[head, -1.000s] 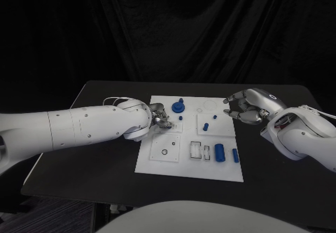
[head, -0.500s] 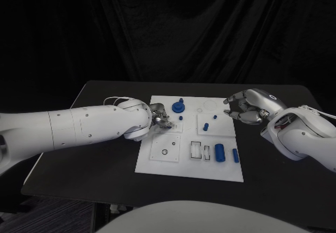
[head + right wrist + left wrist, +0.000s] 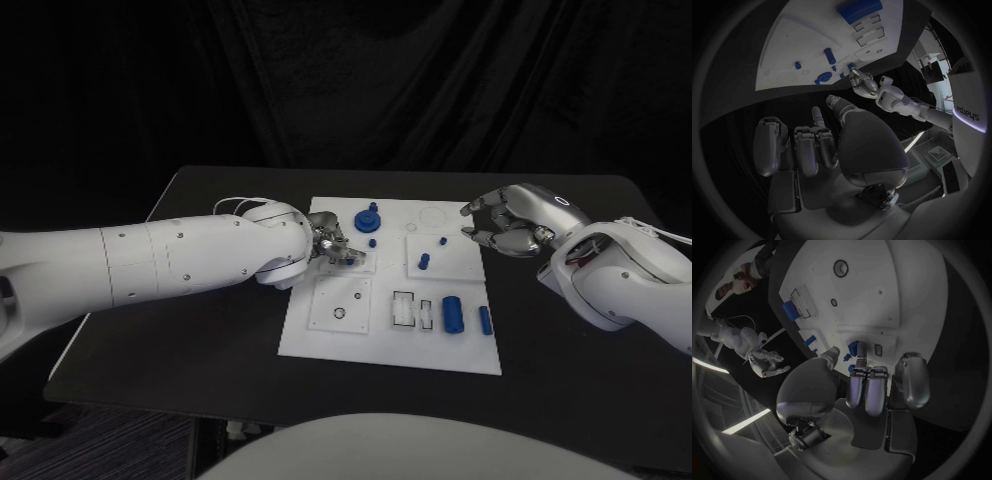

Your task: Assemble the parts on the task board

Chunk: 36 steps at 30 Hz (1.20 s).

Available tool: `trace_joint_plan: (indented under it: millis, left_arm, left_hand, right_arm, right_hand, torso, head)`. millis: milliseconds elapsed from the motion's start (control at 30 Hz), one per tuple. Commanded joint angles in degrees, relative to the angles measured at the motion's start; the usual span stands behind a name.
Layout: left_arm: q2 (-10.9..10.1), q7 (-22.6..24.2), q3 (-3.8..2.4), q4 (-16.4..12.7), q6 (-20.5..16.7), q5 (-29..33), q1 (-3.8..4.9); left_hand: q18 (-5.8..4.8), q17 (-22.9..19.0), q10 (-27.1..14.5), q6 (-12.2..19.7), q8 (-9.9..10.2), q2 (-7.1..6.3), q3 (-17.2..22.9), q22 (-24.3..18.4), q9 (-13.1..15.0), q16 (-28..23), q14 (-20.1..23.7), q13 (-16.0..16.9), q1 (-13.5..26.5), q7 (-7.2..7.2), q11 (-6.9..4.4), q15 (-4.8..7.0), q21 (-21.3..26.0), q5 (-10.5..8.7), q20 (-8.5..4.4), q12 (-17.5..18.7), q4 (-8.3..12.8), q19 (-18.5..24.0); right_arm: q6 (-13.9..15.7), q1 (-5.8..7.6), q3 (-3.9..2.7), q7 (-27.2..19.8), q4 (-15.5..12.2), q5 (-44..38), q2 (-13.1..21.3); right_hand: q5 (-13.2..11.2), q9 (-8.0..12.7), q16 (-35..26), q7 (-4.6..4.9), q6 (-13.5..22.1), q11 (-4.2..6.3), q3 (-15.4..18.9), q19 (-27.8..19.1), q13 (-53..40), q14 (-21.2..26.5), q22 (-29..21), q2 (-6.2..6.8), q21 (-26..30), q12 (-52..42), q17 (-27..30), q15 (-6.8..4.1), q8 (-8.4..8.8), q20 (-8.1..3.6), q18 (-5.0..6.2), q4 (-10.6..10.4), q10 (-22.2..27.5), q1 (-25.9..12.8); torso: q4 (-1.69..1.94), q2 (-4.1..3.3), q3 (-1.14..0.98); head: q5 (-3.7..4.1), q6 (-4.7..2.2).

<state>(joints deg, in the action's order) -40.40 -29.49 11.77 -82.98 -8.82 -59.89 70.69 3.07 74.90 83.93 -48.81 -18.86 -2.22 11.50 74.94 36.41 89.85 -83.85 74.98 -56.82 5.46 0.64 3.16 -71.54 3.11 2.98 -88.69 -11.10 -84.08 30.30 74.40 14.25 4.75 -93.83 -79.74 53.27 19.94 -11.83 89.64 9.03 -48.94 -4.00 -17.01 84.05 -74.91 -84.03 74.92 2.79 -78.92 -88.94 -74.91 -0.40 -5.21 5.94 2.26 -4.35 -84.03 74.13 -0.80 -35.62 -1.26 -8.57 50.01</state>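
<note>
The white task board (image 3: 389,345) lies mid-table. My left hand (image 3: 326,244) is over the board's left middle panel. Its thumb is clear of a small blue part (image 3: 856,347) right at the panel. My right hand (image 3: 508,226) hovers off the board's far right edge, with its fingers loosely bent and nothing in them. On the board are a round blue part with a peg (image 3: 368,217), a small blue peg (image 3: 372,242), a short blue piece (image 3: 424,262), a thick blue cylinder (image 3: 451,313) and a slim blue piece (image 3: 485,320).
The board has a ring recess (image 3: 339,313) and white rectangular slots (image 3: 405,308) near its front. Black table (image 3: 188,330) surrounds the board on all sides. My left forearm (image 3: 144,265) lies across the table's left side.
My left hand's fingertips have shifted slightly at the left middle panel. The right hand has stayed where it was.
</note>
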Motion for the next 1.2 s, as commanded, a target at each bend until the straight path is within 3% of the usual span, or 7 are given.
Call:
trace_joint_plan:
  millis: [33, 467, 600, 700, 800, 1033, 1200]
  left_arm:
    - [-0.11, -1.42, 0.31, 0.27, 1.22, 0.04, -0.35]
    - [-1.49, 2.27, 0.31, -0.89, -4.47, 0.04, -0.38]
    - [-3.25, 8.11, 0.30, -2.98, -11.48, 0.04, -0.37]
    - [-4.58, 10.44, 0.30, -4.60, -14.91, 0.04, -0.27]
    - [-5.79, 11.56, 0.28, -5.94, -17.18, 0.04, 0.14]
    - [-7.51, 12.15, 0.26, -7.27, -18.23, 0.04, 2.19]
    - [-7.84, 10.46, 0.25, -6.94, -14.38, 0.04, 4.20]
  left_hand:
    - [0.65, 15.10, 4.85, -0.54, 2.58, 0.46, -1.45, 10.09, -3.49, 0.15, -6.15, 13.98, 0.58, -0.08, 0.17, -0.31, 0.36, -0.30, 0.33, 0.26, -0.74, -0.38]
    - [0.59, 15.10, 5.03, -1.65, 2.38, 3.09, -4.21, 10.20, -3.63, 0.15, -6.15, 14.14, -0.57, -0.30, 0.07, -0.25, -0.01, 1.87, 0.31, 0.01, -3.16, -0.56]
    - [0.02, 15.10, 6.07, -2.45, -1.47, 4.47, -7.28, 11.01, -1.03, 0.15, -6.15, 15.02, -0.93, -1.28, -0.83, 0.52, -3.14, 12.33, -0.39, -1.31, -5.55, -1.68]
    - [-0.21, 15.10, 6.07, -2.04, -3.93, 5.06, -8.65, 11.31, 1.21, 0.15, -6.15, 15.02, -1.78, -1.66, -1.12, 0.76, -4.38, 13.64, -0.64, -1.31, -5.50, -2.06]
    - [-0.45, 15.10, 6.07, 0.23, -11.34, 6.57, -11.74, 11.62, 8.76, 0.15, -6.15, 15.02, -2.90, -2.61, -1.97, 1.48, -5.83, 14.72, -1.29, -1.31, -5.62, -2.41]
    - [-0.51, 15.10, 6.07, 1.57, -13.15, 7.57, -13.15, 11.70, 10.99, 0.15, -6.15, 15.02, -2.35, -2.67, -2.02, 1.51, -6.23, 14.94, -1.36, -1.31, -5.71, -2.47]
    - [-0.62, 15.10, 6.07, 1.48, -14.07, 7.75, -13.18, 11.85, 12.02, 0.15, -6.15, 15.02, -4.61, -3.03, -2.31, 1.74, -6.86, 16.84, -1.53, -1.31, -5.30, -2.61]
  right_arm:
    - [-0.45, -0.14, -0.04, 1.25, -0.03, 0.66, 0.03]
    - [-0.37, -0.28, -0.04, 0.98, -0.01, 1.10, 0.17]
    - [0.06, -0.31, -0.04, 0.67, -0.01, 1.25, 0.35]
    - [0.12, -0.32, -0.04, 0.58, 0.04, 1.29, 0.44]
    - [0.07, -0.33, -0.04, 0.56, 0.14, 1.32, 0.51]
    - [0.31, -0.34, -0.04, 0.37, 0.34, 1.42, 0.66]
    - [0.35, -0.34, -0.04, 0.29, 0.47, 1.67, 0.90]
  right_hand:
    - [0.05, 0.08, -0.13, 0.01, -0.27, -0.27, -0.10, -0.24, -13.39, -5.71, 10.93, -0.05, 0.25, 0.27, -14.38, 0.56, -0.14, 0.32, 0.76, -0.16, -4.17, 0.14]
    - [0.16, 0.16, -0.13, 0.03, -0.34, -0.28, -0.13, -0.26, -13.37, -5.71, 10.89, -0.19, 0.35, 0.29, -14.37, 0.57, -0.10, 0.33, 0.78, -0.53, -4.15, -0.16]
    - [0.25, 0.25, -0.14, 0.03, -0.36, -0.30, -0.12, -0.26, -13.34, -5.71, 10.88, -0.25, 0.40, 0.32, -14.36, 0.58, -0.04, 0.34, 0.78, -0.87, -4.12, -0.46]
    - [0.30, 0.28, -0.12, 0.03, -0.36, -0.30, -0.12, -0.29, -13.38, -5.72, 10.85, -0.26, 0.47, 0.29, -14.40, 0.58, -0.02, 0.35, 0.80, -0.95, -4.16, -0.53]
    - [0.36, 0.31, -0.11, 0.03, -0.37, -0.30, -0.13, -0.27, -13.39, -5.72, 10.86, -0.29, 0.45, 0.28, -14.41, 0.58, 0.00, 0.35, 0.80, -1.05, -4.17, -0.61]
    - [0.43, 0.36, -0.09, 0.03, -0.38, -0.30, -0.13, -0.24, -13.37, -5.74, 10.87, -0.34, 0.43, 0.29, -14.44, 0.58, 0.04, 0.35, 0.79, -1.24, -4.16, -0.77]
    - [0.48, 0.41, -0.09, 0.03, -0.39, -0.30, -0.13, -0.23, -13.38, -5.74, 10.86, -0.38, 0.46, 0.28, -14.44, 0.59, 0.07, 0.35, 0.79, -1.43, -4.17, -0.93]
  torso:
    - [0.01, -0.01, 0.01]
    - [0.00, -0.01, 0.01]
    - [0.00, -0.01, 0.01]
    - [0.01, 0.00, 0.02]
    - [0.00, 0.02, 0.02]
    - [0.01, 0.02, 0.01]
    - [-0.01, 0.00, 0.02]
  head:
    - [-0.04, -0.01]
    - [-0.23, -0.01]
    - [-0.24, -0.01]
    - [-0.31, -0.01]
    - [-0.40, -0.01]
    - [-1.00, -0.01]
    - [-1.31, -0.01]
